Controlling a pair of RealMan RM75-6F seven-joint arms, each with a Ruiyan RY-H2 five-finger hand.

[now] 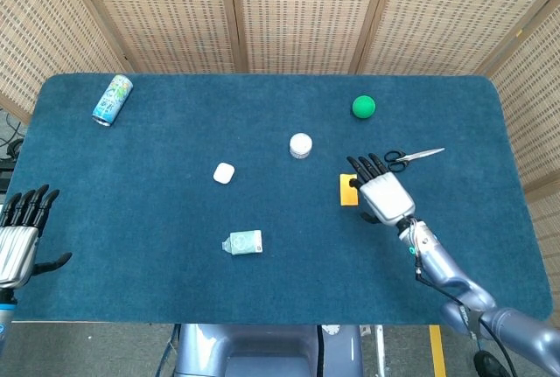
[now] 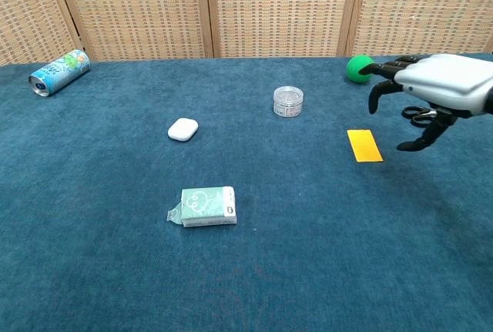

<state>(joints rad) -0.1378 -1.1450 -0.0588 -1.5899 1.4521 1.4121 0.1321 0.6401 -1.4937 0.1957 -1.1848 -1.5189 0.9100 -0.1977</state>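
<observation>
Hands first, nearest to us. We see the left hand (image 1: 19, 237) at the near left edge of the blue surface (image 1: 157, 219), fingers spread and holding nothing; only the head view shows it. We see the right hand (image 1: 381, 191) reached in over the right half of the surface, palm down, fingers apart and extended, empty. In the head view its fingertips overlap the right edge of the yellow card (image 1: 348, 190); the chest view shows the hand raised above the surface, with the card (image 2: 363, 145) lying flat below and just to the left of it, so we cannot tell any contact.

Near the middle front lies a pale green tissue pack (image 1: 244, 242), well apart from both hands. Farther in we find a small white case (image 1: 224, 172) and, beyond it to the right, a clear round jar with a white lid (image 1: 300, 145). The black-handled scissors (image 1: 412, 157) lie just beyond the right hand, partly hidden by it in the chest view. At the far side we note a green ball (image 1: 363, 107) on the right and a drink can (image 1: 112, 100) lying on its side at the far left corner.
</observation>
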